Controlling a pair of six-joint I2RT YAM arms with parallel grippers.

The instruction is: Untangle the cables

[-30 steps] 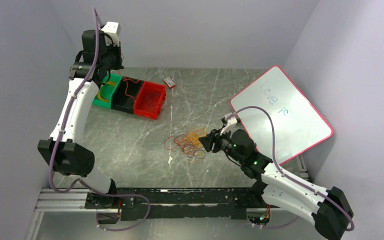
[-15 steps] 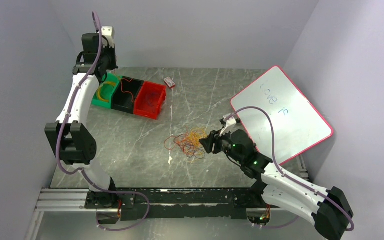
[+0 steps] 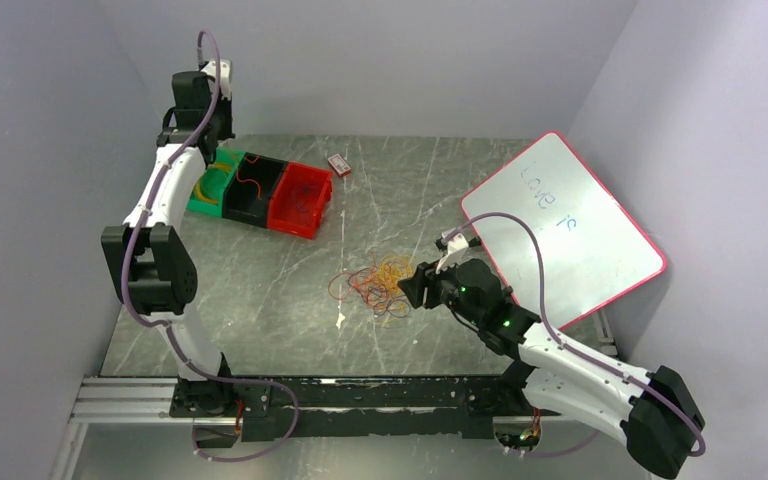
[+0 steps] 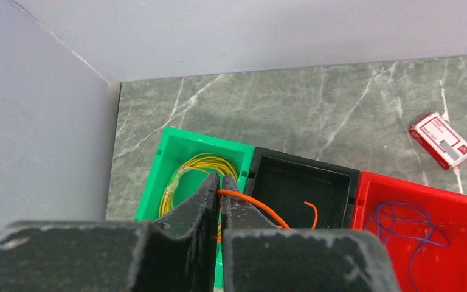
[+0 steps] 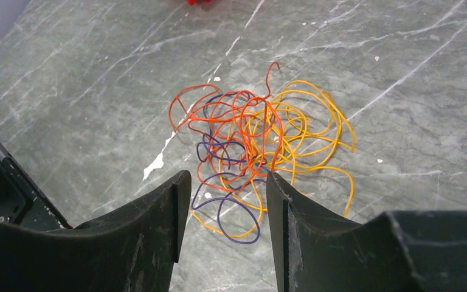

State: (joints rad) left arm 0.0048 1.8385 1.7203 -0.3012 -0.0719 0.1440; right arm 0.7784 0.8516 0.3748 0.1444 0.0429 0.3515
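A tangle of cables (image 5: 255, 140), orange, yellow and purple loops, lies mid-table (image 3: 380, 282). My right gripper (image 5: 228, 176) hovers open at the tangle's near edge, with nothing between its fingers. My left gripper (image 4: 222, 182) is shut on one orange cable (image 4: 253, 202), held high over the bins at the far left. That cable arcs from the fingertips over the black bin (image 4: 304, 176). A yellow cable coil (image 4: 200, 164) lies in the green bin (image 4: 176, 152). A purple cable (image 4: 401, 219) lies in the red bin (image 4: 413, 188).
The three bins (image 3: 260, 195) stand in a row at the back left, close to the left wall. A small red-and-white box (image 3: 339, 164) lies behind them. A red-framed whiteboard (image 3: 560, 220) leans at the right, just behind the right arm.
The left arm has come down some way, carrying the orange cable over the bins. The right gripper has stayed by the tangle, its jaws barely wider.
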